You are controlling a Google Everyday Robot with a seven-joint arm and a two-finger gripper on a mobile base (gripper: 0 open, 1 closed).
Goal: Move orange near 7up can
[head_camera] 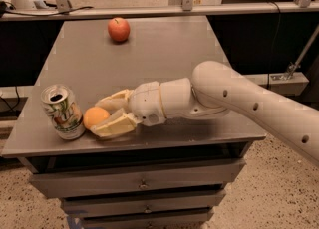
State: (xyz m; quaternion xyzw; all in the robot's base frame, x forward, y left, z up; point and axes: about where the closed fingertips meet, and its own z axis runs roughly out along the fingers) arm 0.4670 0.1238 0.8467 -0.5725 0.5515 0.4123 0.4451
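Observation:
The orange (94,117) sits at the table's front left, almost touching the right side of the 7up can (62,112). The can stands upright, with a silver top and a white body with green and red markings. My gripper (102,119) reaches in from the right, low over the table. Its cream fingers (113,100) lie on either side of the orange and are opening. The lower right side of the orange is partly hidden by the near finger.
A red apple (118,29) sits at the far middle of the grey table (164,58). The table's front edge runs just below the can and gripper, with drawers beneath. A rail and dark gaps lie behind the table.

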